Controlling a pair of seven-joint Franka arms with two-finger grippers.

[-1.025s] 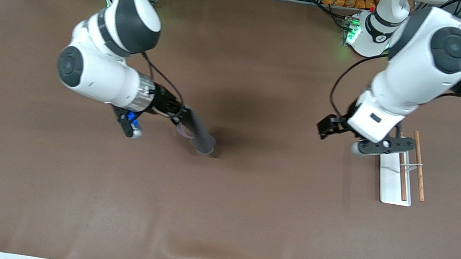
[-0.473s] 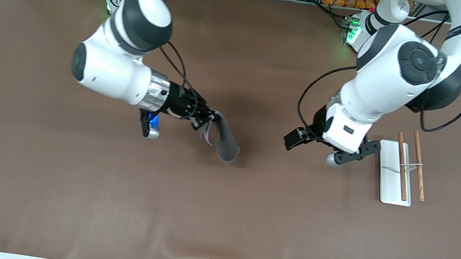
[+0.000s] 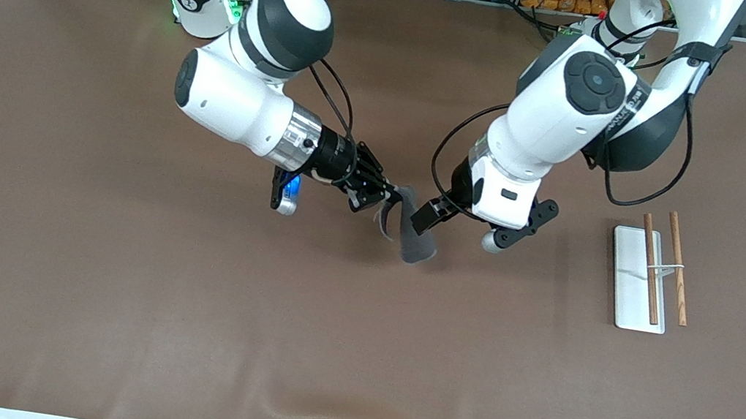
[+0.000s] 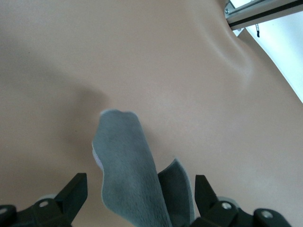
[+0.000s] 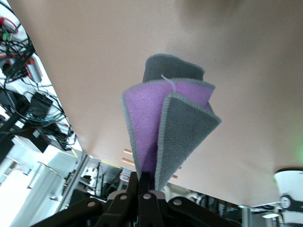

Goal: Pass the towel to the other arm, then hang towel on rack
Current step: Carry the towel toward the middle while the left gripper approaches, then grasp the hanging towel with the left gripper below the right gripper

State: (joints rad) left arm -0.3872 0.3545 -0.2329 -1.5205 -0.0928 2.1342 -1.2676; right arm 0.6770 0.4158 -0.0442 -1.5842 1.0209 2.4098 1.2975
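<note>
We start with the table [image 3: 105, 317], a wide brown mat with both arms meeting over its middle. The rack [image 3: 638, 279] sits toward the left arm's end, at about 3 o'clock from the meeting point and well apart from it, its two wooden rods lying parallel above the white plate.

The towel [image 3: 414, 234] hangs folded over mid-table, pinched at its top by the right gripper [image 3: 385, 199], which is clamped tight on it; the right wrist view shows purple and grey folds fanning out from the closed fingertips. The left gripper [image 3: 425, 216] sits at the towel's 3 o'clock with its fingers [image 4: 73, 191] spread, and the cloth lies between them in its own wrist view.

We judge the handover the risky part. If the left gripper closes on only one thin fold, or the right lets go early, the towel could slip to the table. A bunched grab would also leave little free cloth to drape over the rods.
</note>
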